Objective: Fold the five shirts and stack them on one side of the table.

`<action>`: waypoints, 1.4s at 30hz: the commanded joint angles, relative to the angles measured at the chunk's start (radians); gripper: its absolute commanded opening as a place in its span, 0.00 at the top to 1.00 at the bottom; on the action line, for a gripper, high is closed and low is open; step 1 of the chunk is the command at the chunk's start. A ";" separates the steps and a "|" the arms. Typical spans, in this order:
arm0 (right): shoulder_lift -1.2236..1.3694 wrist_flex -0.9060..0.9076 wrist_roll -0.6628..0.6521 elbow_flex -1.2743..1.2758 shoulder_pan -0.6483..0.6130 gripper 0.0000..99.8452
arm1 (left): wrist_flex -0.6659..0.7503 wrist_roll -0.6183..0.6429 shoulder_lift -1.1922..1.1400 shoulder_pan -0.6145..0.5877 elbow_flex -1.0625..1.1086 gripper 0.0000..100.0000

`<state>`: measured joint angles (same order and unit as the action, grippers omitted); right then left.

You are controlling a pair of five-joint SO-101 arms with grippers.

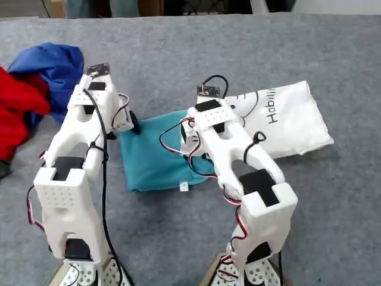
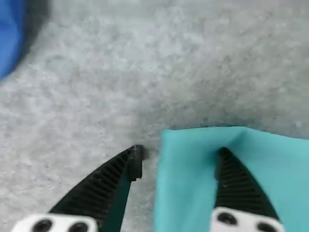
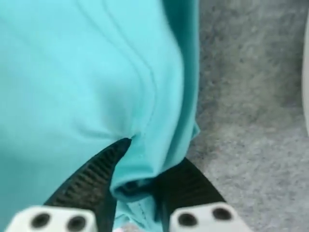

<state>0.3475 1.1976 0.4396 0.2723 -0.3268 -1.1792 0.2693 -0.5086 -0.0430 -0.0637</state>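
A teal shirt (image 1: 155, 156) lies folded at the table's middle, between my two arms. My left gripper (image 1: 128, 122) is at its far left corner and stands open (image 2: 181, 154). One of its fingers (image 2: 118, 176) rests on the grey cloth and the other on the teal shirt (image 2: 275, 164), so the shirt's edge lies between them. My right gripper (image 1: 190, 140) is at the shirt's right edge and is shut (image 3: 145, 166) on a bunched fold of the teal shirt (image 3: 72, 72). A folded white shirt (image 1: 289, 119) lies to the right.
A blue shirt (image 1: 50, 68) and a red shirt (image 1: 18, 110) lie crumpled at the far left edge; the blue shirt (image 2: 8, 34) also shows beyond my left gripper. Grey felt covers the table (image 1: 190, 47), with bare room at the back and front middle.
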 commanded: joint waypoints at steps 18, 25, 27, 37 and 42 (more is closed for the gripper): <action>0.025 0.164 -0.086 -0.228 0.040 0.98 | -0.439 -0.002 -0.269 0.065 -0.739 0.97; 0.025 0.347 -0.135 -0.438 0.040 0.98 | -0.512 -0.020 -0.270 0.068 -0.940 0.97; 0.025 0.393 -0.135 -0.493 0.040 0.98 | -0.512 -0.020 -0.270 0.081 -0.954 0.97; 0.025 0.519 -0.164 -0.694 0.095 0.98 | -0.516 -0.012 -0.259 0.122 -1.004 0.97; 0.025 0.562 -0.227 -0.757 0.186 0.98 | -0.516 0.021 -0.261 0.150 -1.122 0.97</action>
<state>0.3844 1.7361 0.2493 -0.4181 -0.2056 -1.6886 0.2770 -0.8002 0.0905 -1.0825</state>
